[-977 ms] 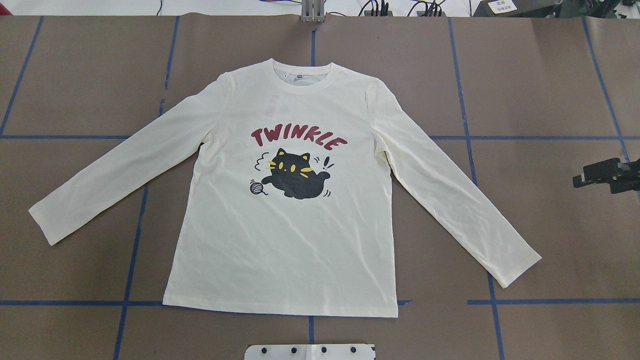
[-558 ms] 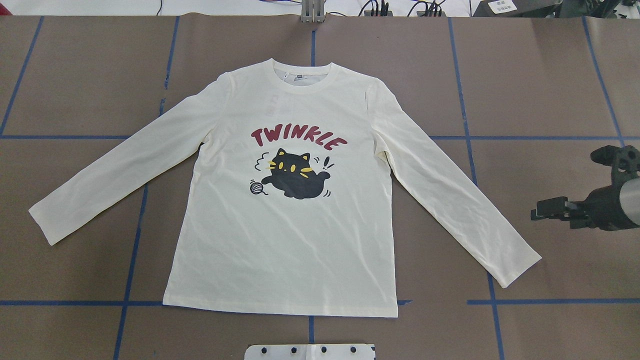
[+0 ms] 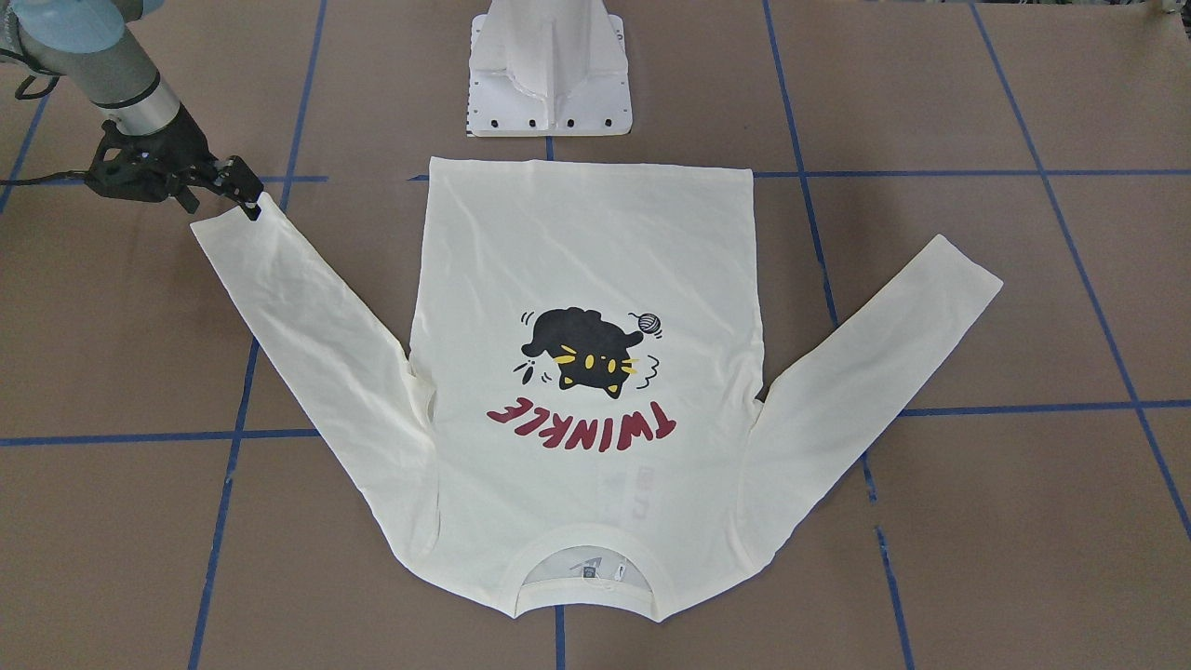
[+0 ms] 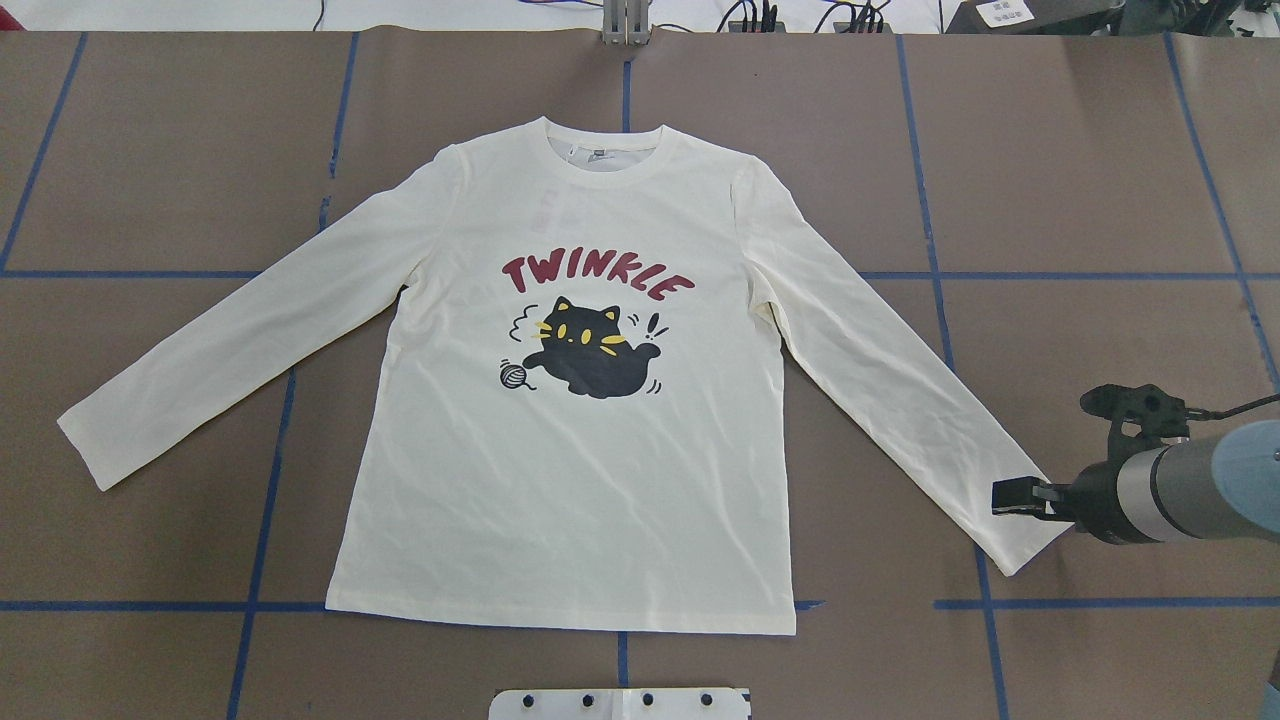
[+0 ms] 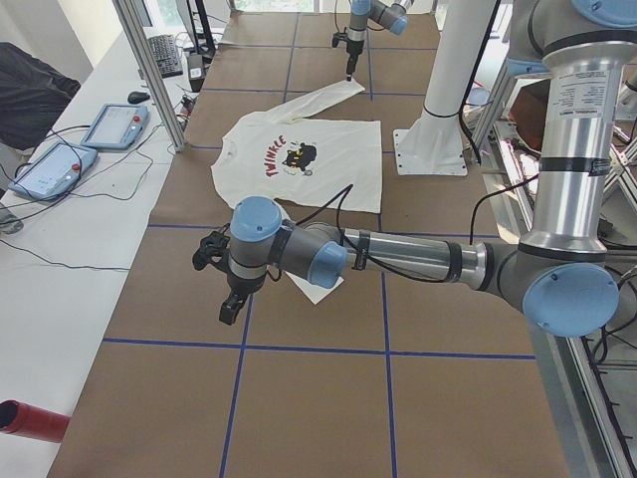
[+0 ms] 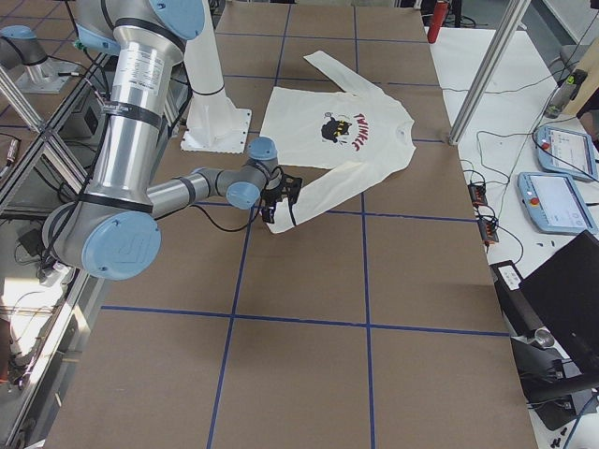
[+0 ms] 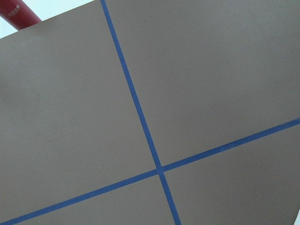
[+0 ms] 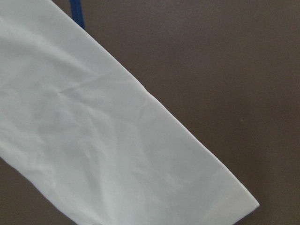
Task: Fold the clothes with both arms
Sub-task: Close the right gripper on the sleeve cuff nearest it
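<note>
Fingers, right gripper (image 4: 1012,497): looked spread to me, nothing between them; tips at the far edge of the right cuff (image 4: 1035,535); contact I couldn't tell.
Fingers, left gripper (image 5: 231,304): state I couldn't tell; over bare table (image 4: 1100,200).
Shirt (image 4: 580,480): lay flat, print up, sleeves splayed.
Sleeve axis: ran diagonally from cuff to shoulder, away from me.
Nearer arm: the right, I judged; left cuff (image 4: 85,445) lay unattended.

From my end the T-shirt (image 4: 580,500) reads as soft matt cloth, lightly creased, its print flat and dull. The table (image 4: 1080,180) wears a matt brown paper-like sheet with blue tape (image 4: 1100,604). The right arm (image 6: 131,122) tubes look like brushed metal, the joint caps (image 6: 122,245) like smooth plastic, the right pincer (image 4: 1008,497) matt black
</note>
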`<state>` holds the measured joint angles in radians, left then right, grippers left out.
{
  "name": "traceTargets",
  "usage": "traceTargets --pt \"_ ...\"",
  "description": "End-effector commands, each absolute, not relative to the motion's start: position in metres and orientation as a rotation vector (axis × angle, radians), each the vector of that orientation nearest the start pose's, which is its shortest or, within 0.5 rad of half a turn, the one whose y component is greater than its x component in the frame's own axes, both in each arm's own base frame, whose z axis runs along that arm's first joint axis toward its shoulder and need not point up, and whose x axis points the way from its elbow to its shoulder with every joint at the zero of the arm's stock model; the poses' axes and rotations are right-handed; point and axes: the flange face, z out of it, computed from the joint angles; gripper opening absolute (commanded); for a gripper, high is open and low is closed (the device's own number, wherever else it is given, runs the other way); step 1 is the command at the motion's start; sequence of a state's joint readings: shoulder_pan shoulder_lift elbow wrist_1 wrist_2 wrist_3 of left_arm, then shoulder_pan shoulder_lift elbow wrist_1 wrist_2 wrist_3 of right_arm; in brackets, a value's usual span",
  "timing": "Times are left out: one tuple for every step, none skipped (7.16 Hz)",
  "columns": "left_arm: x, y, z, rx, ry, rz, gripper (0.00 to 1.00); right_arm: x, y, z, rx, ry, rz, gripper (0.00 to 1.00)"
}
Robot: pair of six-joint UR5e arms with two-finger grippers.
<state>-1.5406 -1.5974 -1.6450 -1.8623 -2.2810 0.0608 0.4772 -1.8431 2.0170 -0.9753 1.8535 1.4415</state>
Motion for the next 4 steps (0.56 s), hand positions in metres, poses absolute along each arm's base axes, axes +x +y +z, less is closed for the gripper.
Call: traceTargets --pt "-0.052 -0.525 0.583 0.390 0.696 0.228 1.00 -0.321 -0.275 0.517 -0.051 -0.782 0.206 1.00" --pt "-0.053 -0.525 0.589 0.398 0.695 0.229 1.00 -0.321 -0.275 0.524 -0.058 -0.769 0.207 1.00" --pt "-0.052 -0.526 0.592 0.405 0.693 0.233 1.00 -0.322 -0.275 0.531 -0.061 -0.756 0.210 1.00" --pt "-0.053 -0.526 0.591 0.407 0.694 0.232 1.00 -0.325 -0.276 0.536 -0.064 -0.747 0.210 1.00"
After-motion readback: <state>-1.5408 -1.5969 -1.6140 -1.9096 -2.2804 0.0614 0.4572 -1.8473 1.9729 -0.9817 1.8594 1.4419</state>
